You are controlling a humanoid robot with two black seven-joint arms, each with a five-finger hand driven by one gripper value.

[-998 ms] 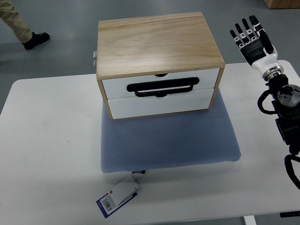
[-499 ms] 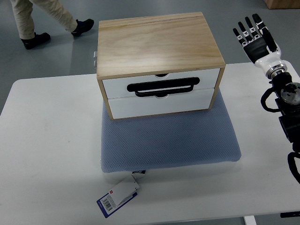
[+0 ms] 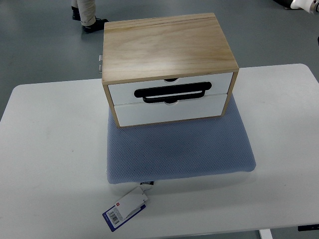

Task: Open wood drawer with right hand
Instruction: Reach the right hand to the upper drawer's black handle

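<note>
A wooden drawer box [image 3: 167, 45] stands on a blue-grey pad [image 3: 182, 149] at the middle of the white table [image 3: 50, 149]. It has two white drawer fronts, upper [image 3: 122, 91] and lower [image 3: 169, 112], both shut flush. A black loop handle [image 3: 171, 93] is on the upper one. Of my right arm only a small white and dark sliver [image 3: 305, 4] shows at the top right corner, far above and to the right of the box. Its hand is mostly out of the picture. My left arm is not in view.
A paper tag with a barcode [image 3: 125, 206] hangs from the pad's front edge. A person's legs and shoes [image 3: 88, 15] show on the grey floor behind the table at the top left. The table's front edge runs along the bottom of the picture.
My right arm has risen up and to the right, and its open hand has mostly left the picture. The person behind the table has walked to the right. The box and drawers have not moved.
</note>
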